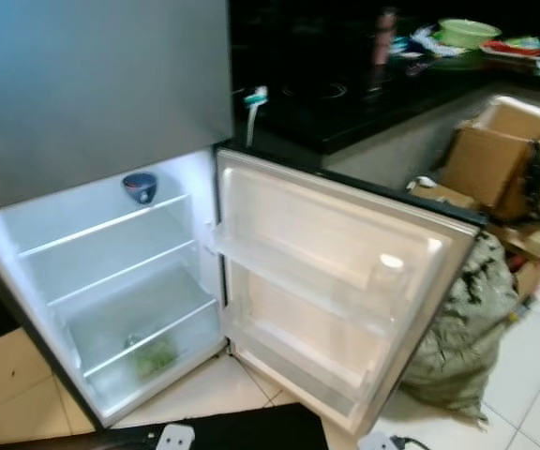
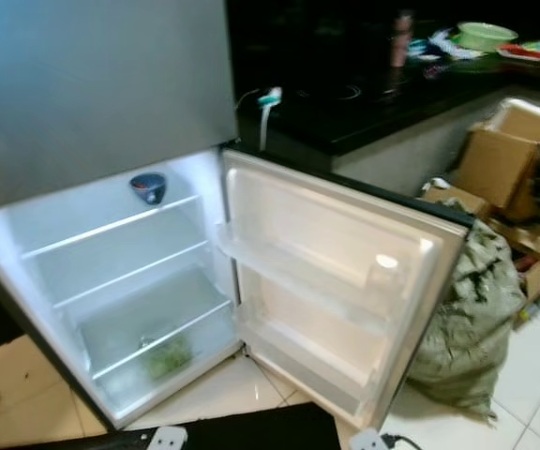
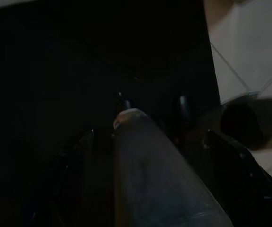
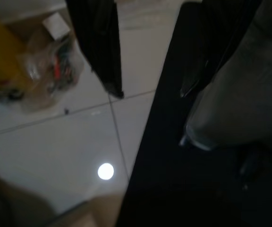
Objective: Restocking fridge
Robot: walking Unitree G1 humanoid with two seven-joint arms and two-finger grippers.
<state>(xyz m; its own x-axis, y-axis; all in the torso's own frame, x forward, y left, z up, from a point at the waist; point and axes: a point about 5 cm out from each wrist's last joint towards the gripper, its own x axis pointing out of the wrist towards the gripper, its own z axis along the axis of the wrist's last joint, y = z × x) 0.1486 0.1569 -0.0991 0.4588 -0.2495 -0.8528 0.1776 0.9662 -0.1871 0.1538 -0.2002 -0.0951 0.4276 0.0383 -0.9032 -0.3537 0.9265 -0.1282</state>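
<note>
the open white fridge compartment (image 1: 111,281) in front of me holds a small blue bowl (image 1: 140,187) on its top shelf and green vegetables (image 1: 156,356) in the bottom drawer. my right gripper (image 4: 150,92), fingers spread and empty, hangs over white floor tiles (image 4: 70,151), well apart from the fridge.

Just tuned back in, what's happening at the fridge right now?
The fridge door stands wide open and nothing is being loaded at this moment. The shelves are nearly bare: a small blue bowl sits on the top one, and something green lies in the bottom drawer. Both arms hang low; the right tool is open over the floor tiles, holding nothing. The left wrist view is too dark to judge.
</note>
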